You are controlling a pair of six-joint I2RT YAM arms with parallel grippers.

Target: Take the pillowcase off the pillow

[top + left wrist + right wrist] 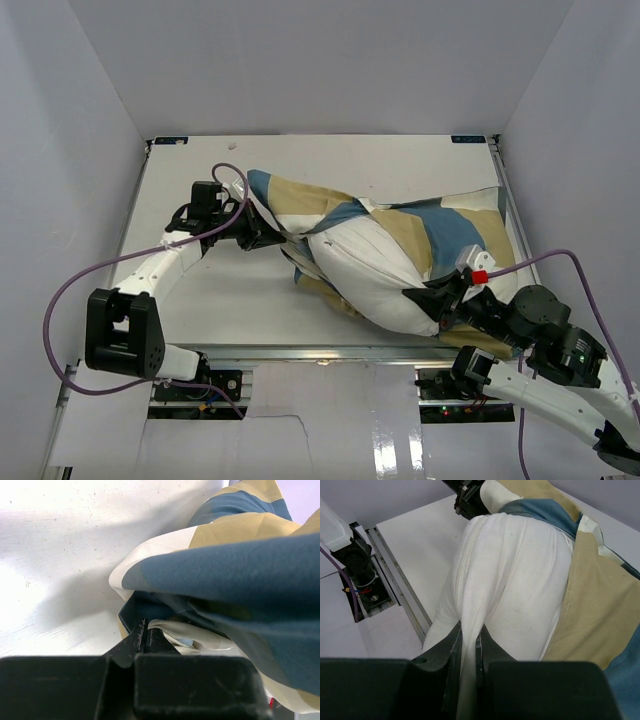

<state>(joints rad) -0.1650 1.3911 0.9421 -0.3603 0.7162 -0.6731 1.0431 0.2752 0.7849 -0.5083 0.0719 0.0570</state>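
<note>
The white pillow (375,270) is held up over the table, its near end bare and sticking out of the blue, tan and cream pillowcase (440,230). My left gripper (262,236) is shut on the pillowcase's edge at the left; its wrist view shows the jaws closed on the cream hem (165,627) under the blue and tan folds (240,565). My right gripper (440,305) is shut on a pinched fold of the white pillow (510,580) at its near right end; the pillowcase (600,610) bunches behind it.
The white table (190,165) has raised rails at its left and right edges and a metal rail (330,352) along the near edge. Grey walls enclose the back and sides. A purple cable (70,290) loops off the left arm.
</note>
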